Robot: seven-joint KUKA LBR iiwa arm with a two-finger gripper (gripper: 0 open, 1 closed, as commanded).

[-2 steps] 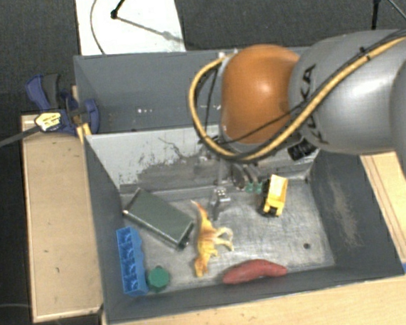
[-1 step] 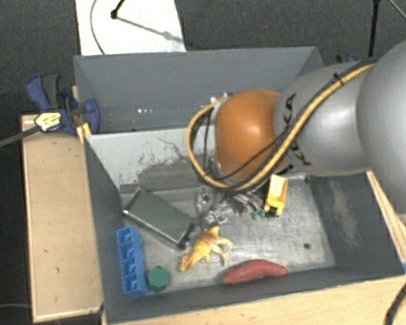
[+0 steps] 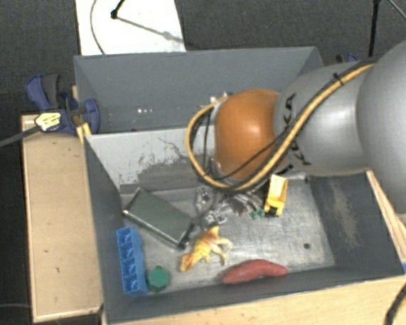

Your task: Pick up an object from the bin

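Observation:
My gripper (image 3: 220,206) hangs low in the middle of the bin, under the arm's orange cover. Just below it on the bin floor lies a yellow-orange toy dinosaur (image 3: 206,250), a little apart from the gripper's tip. To the gripper's left a dark grey flat box (image 3: 155,216) leans at an angle, its right corner close to the gripper. A yellow toy vehicle (image 3: 275,195) with green bits at its base stands right of the gripper.
A red, oblong, potato-like thing (image 3: 254,270) lies by the front wall. A blue toy brick (image 3: 131,260) and a green round cap (image 3: 157,277) sit in the front left corner. The arm covers the bin's back right.

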